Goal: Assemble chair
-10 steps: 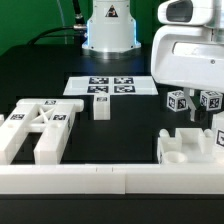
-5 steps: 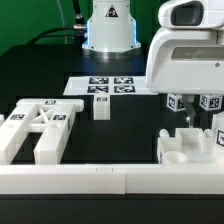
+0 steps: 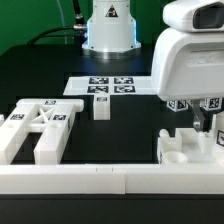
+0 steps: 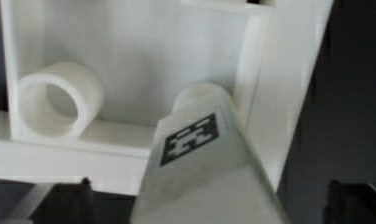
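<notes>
My gripper (image 3: 203, 122) hangs low at the exterior view's right, over the white chair parts there. In the wrist view a white bar leg (image 4: 199, 150) with a black-and-white tag runs between my dark fingertips (image 4: 60, 202). The jaws stand apart on either side of it with gaps, so the gripper (image 4: 206, 206) is open. A white round peg (image 4: 57, 100) lies beside the bar against a white walled part. The seat block (image 3: 185, 148) sits in front of the hand. Two tagged parts (image 3: 178, 103) are half hidden behind the hand. The slotted back frame (image 3: 40, 125) lies at the left.
The marker board (image 3: 110, 87) lies flat in the middle at the back. A small white block (image 3: 100, 107) stands in front of it. A long white rail (image 3: 100, 180) runs along the front edge. The robot base (image 3: 108, 30) stands at the back.
The hand has turned almost on the spot, now covering most of the two tagged parts. The other parts have not moved.
</notes>
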Available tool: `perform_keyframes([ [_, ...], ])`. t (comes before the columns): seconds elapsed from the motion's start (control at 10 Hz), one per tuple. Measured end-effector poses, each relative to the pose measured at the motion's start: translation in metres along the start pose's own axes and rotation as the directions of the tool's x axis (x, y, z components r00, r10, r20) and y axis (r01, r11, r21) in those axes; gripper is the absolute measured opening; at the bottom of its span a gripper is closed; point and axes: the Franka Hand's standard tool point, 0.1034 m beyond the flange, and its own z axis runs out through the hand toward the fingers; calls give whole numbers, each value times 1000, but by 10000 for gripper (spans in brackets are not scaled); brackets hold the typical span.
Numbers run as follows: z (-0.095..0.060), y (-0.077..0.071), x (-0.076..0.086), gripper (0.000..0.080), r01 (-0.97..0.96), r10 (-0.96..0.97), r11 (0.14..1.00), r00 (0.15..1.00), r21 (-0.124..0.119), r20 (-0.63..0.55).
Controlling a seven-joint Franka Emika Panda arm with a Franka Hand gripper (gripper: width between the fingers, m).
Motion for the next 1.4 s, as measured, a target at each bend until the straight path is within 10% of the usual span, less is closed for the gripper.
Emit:
perform_keyframes([
  [0.5, 0, 0, 0, 288, 55, -55, 998, 998, 1, 0],
  [1.0, 0, 2, 0, 288, -291, 291, 957, 957, 17, 5],
  [1.4, 0, 15, -5, 289, -586, 586, 810, 810, -14, 23],
])
